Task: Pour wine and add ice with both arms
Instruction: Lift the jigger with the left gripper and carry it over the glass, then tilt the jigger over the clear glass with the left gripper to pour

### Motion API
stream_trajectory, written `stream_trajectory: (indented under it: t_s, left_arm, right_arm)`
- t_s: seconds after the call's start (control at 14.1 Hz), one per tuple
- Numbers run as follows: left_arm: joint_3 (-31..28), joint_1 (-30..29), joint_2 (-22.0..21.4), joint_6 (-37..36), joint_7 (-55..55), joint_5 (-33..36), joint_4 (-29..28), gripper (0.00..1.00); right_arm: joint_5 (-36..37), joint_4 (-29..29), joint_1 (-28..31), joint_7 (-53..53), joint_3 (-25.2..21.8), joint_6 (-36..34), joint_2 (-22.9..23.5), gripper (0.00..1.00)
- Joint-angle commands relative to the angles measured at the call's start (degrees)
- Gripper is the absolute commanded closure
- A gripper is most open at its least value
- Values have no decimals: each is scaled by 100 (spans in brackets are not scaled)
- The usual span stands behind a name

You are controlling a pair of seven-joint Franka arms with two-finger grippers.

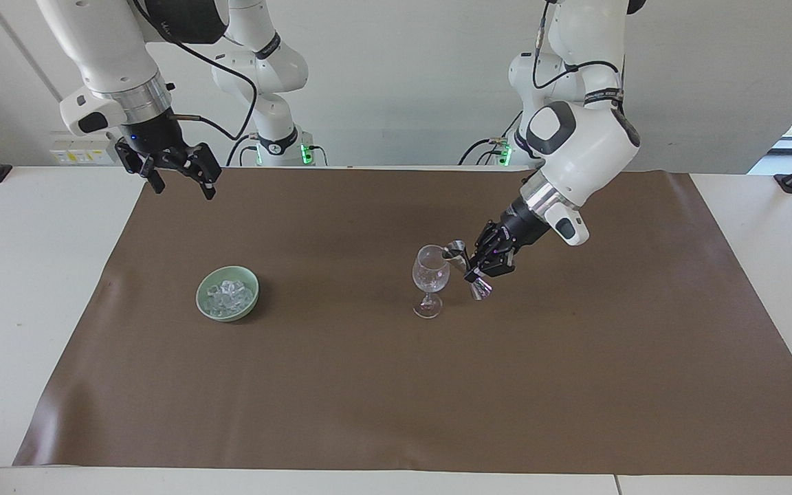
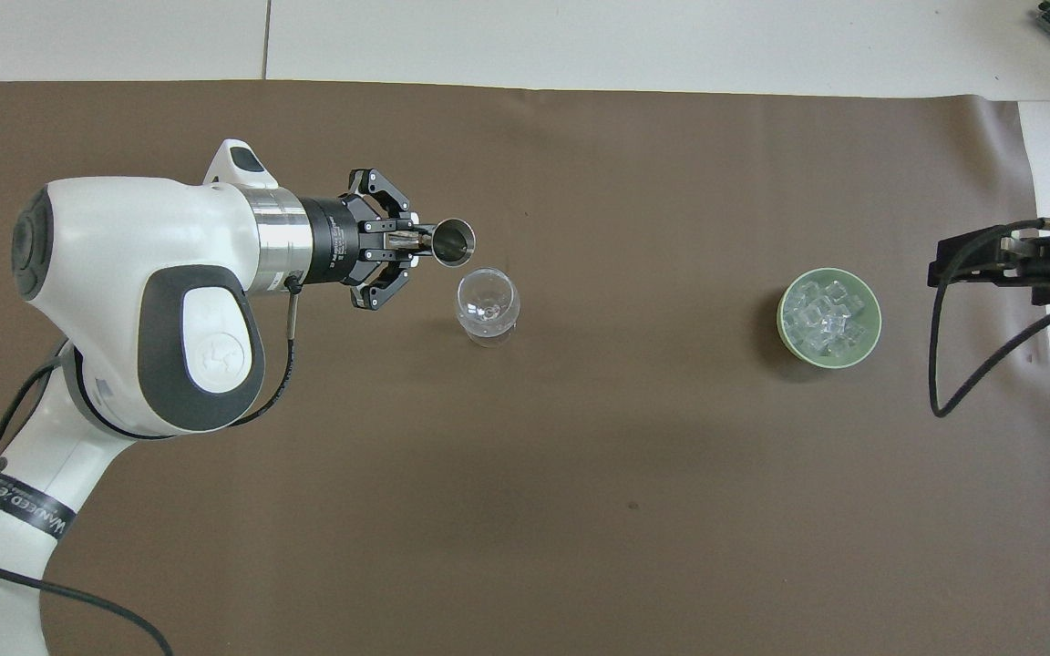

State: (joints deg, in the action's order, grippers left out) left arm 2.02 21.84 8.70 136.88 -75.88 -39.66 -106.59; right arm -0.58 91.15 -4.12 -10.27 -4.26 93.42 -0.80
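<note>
Left tool (image 1: pixel 473 269) closed, wrist angled down from a bent, raised arm. Right tool (image 1: pixel 174 173) fully spread, pointing down, held high; arm idle.

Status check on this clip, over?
Left tool shut on jigger, tilting at wine glass rim. Right tool open, waiting. Ice in bowl. Nothing in the way.

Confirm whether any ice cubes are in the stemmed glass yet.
No: the ice cubes all lie in the green bowl, toward the right arm's end of the table, apart from the glass.
</note>
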Motion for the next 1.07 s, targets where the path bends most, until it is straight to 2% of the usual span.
stream_trajectory:
  t_s: [0.0,0.5,1.0]
  left_arm:
    - [-79,206,-62,286,-102,484,-64,100]
    - [-79,496,-71,366,-102,2074,-99,100]
    - [-88,602,-79,366,-111,3234,-90,100]
  right_arm:
    - [-100,25,61,139,22,18,-34,0]
    - [-100,25,61,130,22,18,-34,0]
    - [-100,25,61,130,22,18,-34,0]
